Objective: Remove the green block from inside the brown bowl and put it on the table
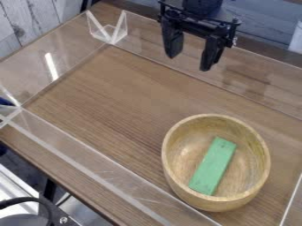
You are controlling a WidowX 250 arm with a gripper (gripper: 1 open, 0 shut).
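Observation:
The green block (213, 164) lies flat inside the brown bowl (181, 140), stretched from the bowl's middle toward its near rim. The bowl rests on the table (106, 97) at the near right. My gripper (192, 54) hangs above the far side of the table, pointing down, well beyond the bowl and apart from it. Its two dark fingers (172, 44) stand spread, open, with nothing between them.
Low clear acrylic walls (71, 146) edge the tabletop on all sides. A clear acrylic bracket (109, 28) stands at the far left corner. Bare wood stretches left of the bowl. The bowl sits close to the near and right walls.

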